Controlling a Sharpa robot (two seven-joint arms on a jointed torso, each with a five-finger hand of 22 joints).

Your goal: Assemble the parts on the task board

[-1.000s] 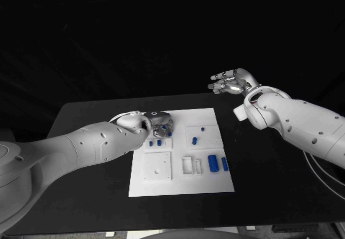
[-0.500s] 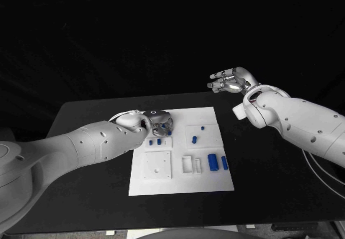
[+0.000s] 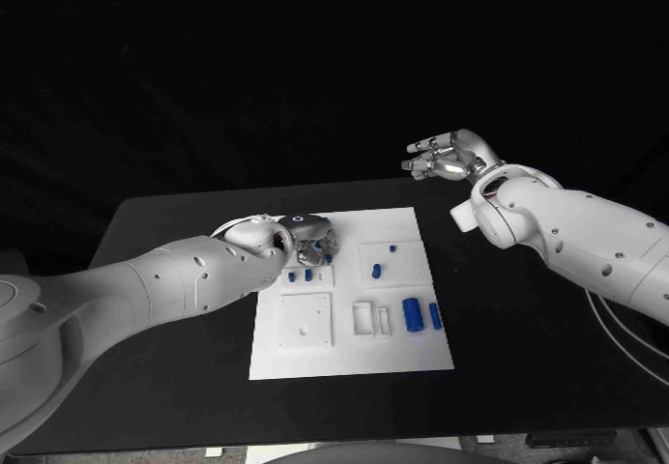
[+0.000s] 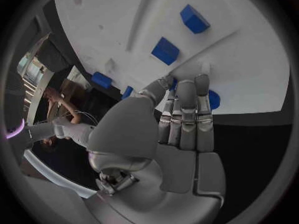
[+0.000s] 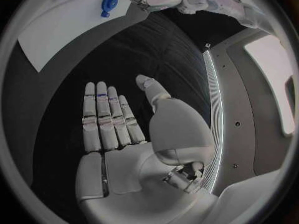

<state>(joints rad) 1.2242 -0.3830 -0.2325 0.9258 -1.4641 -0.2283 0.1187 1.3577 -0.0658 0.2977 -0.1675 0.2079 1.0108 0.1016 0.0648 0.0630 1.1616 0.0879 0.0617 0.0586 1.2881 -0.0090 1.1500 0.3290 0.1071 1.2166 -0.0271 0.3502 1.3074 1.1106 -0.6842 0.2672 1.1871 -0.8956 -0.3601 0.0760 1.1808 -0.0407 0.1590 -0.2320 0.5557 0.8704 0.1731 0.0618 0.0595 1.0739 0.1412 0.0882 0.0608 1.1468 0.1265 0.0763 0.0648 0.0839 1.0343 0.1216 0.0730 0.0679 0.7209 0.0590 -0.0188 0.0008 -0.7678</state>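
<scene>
On a black bench, the left hand pinches a blue part over the white task board; it may slip. The right hand hovers spread and empty.

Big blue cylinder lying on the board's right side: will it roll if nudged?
Probably: the cylinder lies on its side on the flat white board, so a sideways nudge may roll it. It looks rigid and light. Its smooth surface could slip in a loose pinch.
</scene>
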